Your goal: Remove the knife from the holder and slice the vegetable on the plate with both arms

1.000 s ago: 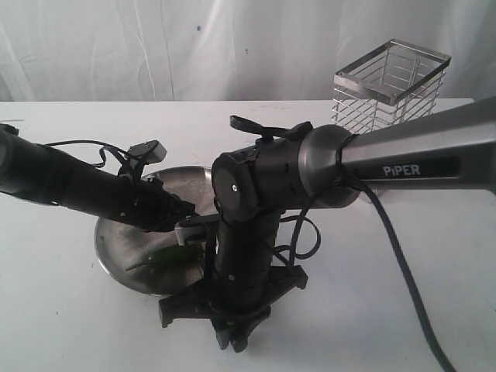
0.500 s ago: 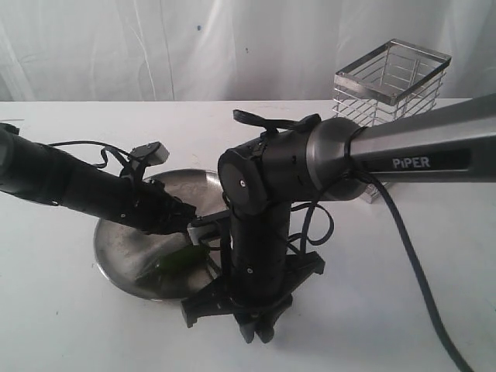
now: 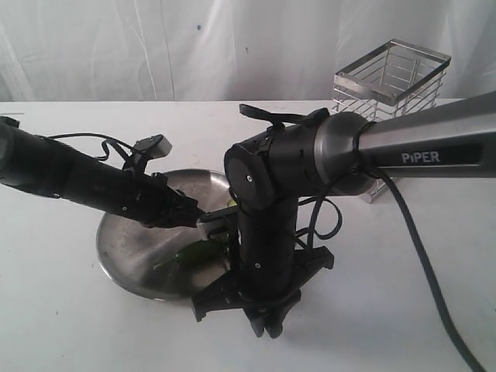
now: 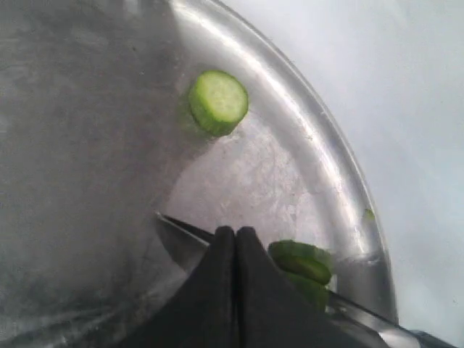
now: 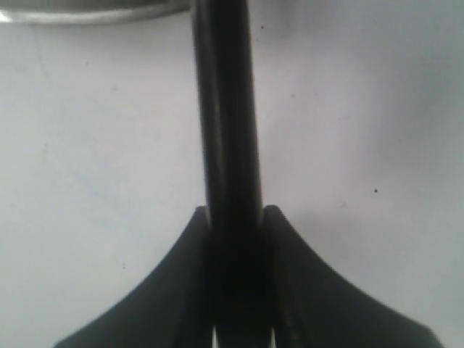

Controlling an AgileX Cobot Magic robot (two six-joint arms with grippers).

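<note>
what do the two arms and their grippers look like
The left arm is matte black and slim, with thin black cable loops. The right arm is bulkier, black with a grey link marked PiPER in white and a thick black cable. Both grippers have black, flared, wedge-shaped fingers.

Soft, even light throughout; both wrist views are blurred up close, with mild glare on the plate (image 4: 341, 167).

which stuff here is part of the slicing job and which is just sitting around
Part of the job:
- knife, clamped in the right pincer
- cucumber and its cut round
- plate
- left pincer, shut over the plate
- wire holder, no knife in it

Just there:
- white table
- white curtain
</note>
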